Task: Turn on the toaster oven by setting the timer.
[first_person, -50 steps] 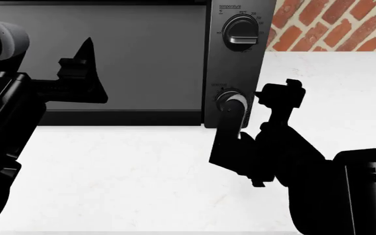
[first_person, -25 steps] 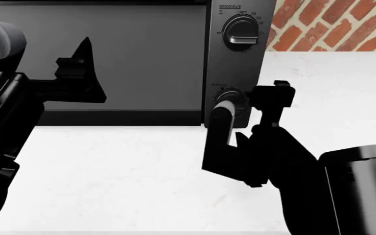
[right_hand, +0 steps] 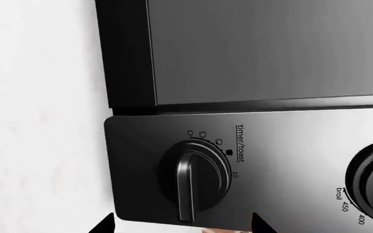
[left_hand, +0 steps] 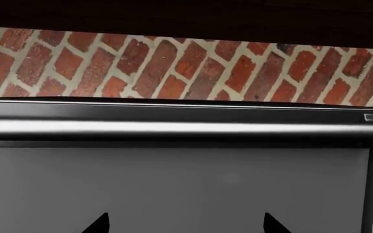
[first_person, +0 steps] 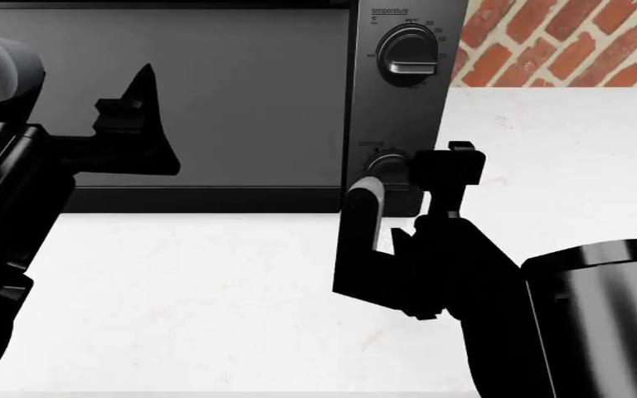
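At the left of the head view we find the left gripper [first_person: 142, 124] held up in front of the toaster oven [first_person: 241, 99], level with its dark glass door [first_person: 252, 91] and apart from it. In the left wrist view two pointed tips show with a wide gap between them, so we record these jaws as standing apart and holding nothing. That same view faces the door's horizontal handle bar [left_hand: 173, 130], with a red brick wall [left_hand: 173, 63] above the appliance.

The toaster oven stands on the white bench [first_person: 186, 290], toward its back, and its narrow control panel forms the right end of its front. On that panel we note the larger knob [first_person: 410, 56] labelled "temperature" high up and the timer [first_person: 388, 166] low down, near the panel's bottom edge.

The right gripper [first_person: 407, 178] is at the timer. In the head view one finger lies over the left side of the knob and the other rises just right of it, so the knob sits between them; we cannot tell whether either finger touches it. The right wrist view shows the timer [right_hand: 196, 174] close up, labelled "timer/toast", and only two jaw tips well apart at the frame edge. We record these jaws as apart.

At far right, brick wall [first_person: 562, 41] stands behind the bench.
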Robot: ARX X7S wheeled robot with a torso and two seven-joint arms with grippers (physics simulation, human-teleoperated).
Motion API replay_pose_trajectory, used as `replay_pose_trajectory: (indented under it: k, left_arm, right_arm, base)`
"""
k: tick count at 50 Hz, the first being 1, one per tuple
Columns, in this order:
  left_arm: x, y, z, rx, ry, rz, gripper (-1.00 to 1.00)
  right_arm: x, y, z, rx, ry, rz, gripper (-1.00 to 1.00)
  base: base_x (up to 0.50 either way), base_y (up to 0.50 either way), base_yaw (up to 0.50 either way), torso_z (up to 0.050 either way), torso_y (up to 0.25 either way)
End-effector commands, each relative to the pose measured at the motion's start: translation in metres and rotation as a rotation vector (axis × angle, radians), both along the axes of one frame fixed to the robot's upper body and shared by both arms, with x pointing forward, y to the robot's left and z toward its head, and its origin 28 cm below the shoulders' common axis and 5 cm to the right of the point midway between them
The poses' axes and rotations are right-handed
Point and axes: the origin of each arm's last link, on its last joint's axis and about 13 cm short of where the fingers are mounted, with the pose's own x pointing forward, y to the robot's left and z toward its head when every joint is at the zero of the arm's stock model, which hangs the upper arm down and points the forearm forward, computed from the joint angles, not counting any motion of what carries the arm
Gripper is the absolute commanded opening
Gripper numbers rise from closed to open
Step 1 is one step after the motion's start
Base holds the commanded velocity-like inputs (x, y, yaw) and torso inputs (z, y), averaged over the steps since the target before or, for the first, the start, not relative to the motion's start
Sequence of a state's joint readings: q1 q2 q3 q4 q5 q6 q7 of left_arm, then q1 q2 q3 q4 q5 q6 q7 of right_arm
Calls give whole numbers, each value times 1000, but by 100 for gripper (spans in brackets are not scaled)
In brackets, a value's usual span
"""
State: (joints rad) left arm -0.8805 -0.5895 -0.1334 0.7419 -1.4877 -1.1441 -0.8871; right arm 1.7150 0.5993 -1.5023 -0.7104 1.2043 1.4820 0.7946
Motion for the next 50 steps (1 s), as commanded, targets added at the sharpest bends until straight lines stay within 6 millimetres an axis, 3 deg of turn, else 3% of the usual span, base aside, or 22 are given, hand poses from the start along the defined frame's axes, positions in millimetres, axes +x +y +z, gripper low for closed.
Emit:
replay_pose_trajectory:
  k: [1, 20, 50]
  left_arm:
    - [0, 0, 0, 0, 0, 0, 100]
    - [2, -1, 0, -2, 3, 0, 100]
    - [1, 1, -1, -9, 7, 4, 100]
  right_arm:
    - [6, 1, -4, -6, 15, -4, 100]
    - [16, 2, -6, -8, 14, -40, 100]
    - [13, 5, -4, -7, -10, -59, 100]
  base:
    - [0, 0, 0, 0, 0]
    - [0, 0, 0, 0, 0]
    - [0, 0, 0, 0, 0]
